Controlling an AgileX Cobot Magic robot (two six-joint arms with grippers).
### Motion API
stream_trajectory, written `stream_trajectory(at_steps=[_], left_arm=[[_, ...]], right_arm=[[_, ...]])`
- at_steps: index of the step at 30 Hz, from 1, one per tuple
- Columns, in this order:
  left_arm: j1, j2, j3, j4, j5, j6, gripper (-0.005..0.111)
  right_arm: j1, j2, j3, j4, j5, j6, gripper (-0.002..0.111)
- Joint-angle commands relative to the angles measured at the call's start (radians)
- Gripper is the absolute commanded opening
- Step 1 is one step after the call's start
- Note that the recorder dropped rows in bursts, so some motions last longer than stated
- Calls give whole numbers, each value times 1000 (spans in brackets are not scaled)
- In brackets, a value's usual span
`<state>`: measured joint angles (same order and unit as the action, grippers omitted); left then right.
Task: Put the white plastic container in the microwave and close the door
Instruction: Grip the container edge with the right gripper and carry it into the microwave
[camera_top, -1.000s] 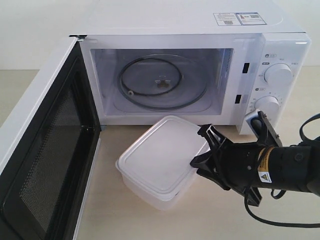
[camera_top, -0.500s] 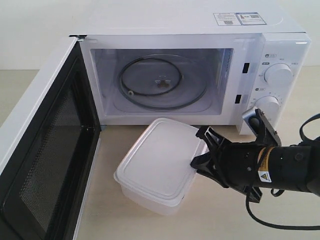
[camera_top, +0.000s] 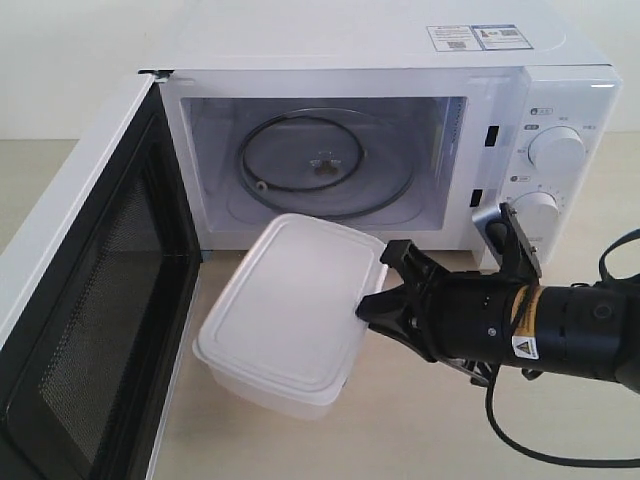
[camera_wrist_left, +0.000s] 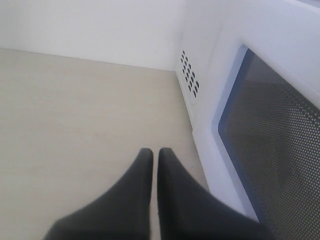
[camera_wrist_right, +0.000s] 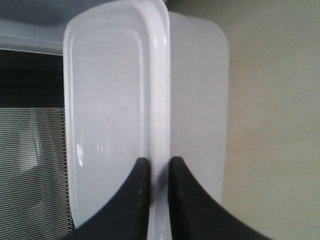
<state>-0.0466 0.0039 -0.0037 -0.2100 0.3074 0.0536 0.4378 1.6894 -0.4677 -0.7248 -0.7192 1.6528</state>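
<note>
The white plastic container (camera_top: 285, 315) hangs tilted above the table in front of the microwave (camera_top: 400, 150), held by its rim on the right side. My right gripper (camera_top: 372, 308) is shut on that rim; the wrist view shows the lid edge of the container (camera_wrist_right: 115, 100) pinched in my right gripper (camera_wrist_right: 159, 162). The door (camera_top: 90, 300) stands wide open on the left, its black mesh inner face showing. The glass turntable (camera_top: 325, 165) inside is bare. My left gripper (camera_wrist_left: 155, 152) is shut on nothing, beside the door's outer window (camera_wrist_left: 280, 145). It does not show in the exterior view.
Two round dials (camera_top: 556, 148) sit on the microwave's right panel, just behind my right arm (camera_top: 560, 325). The light wooden table (camera_top: 420, 430) runs in front of the oven. A black cable (camera_top: 520, 440) loops below the right arm.
My right gripper has lifted the container off the table and carried it left and up toward the microwave opening; the container now tilts more.
</note>
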Motion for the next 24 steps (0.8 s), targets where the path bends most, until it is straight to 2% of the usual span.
stream_trajectory(at_steps=[1, 10, 19, 24], left_arm=[[2, -4, 4, -10, -4, -3, 4], [2, -4, 4, -10, -4, -3, 4], [2, -4, 4, -10, -4, -3, 4], [2, -4, 4, -10, -4, -3, 4]], right_arm=[[2, -4, 2, 19, -59, -15, 0], [25, -4, 2, 250, -68, -123, 0], [239, -4, 0, 887, -84, -487, 0], [250, -2, -43, 987, -50, -509, 0]])
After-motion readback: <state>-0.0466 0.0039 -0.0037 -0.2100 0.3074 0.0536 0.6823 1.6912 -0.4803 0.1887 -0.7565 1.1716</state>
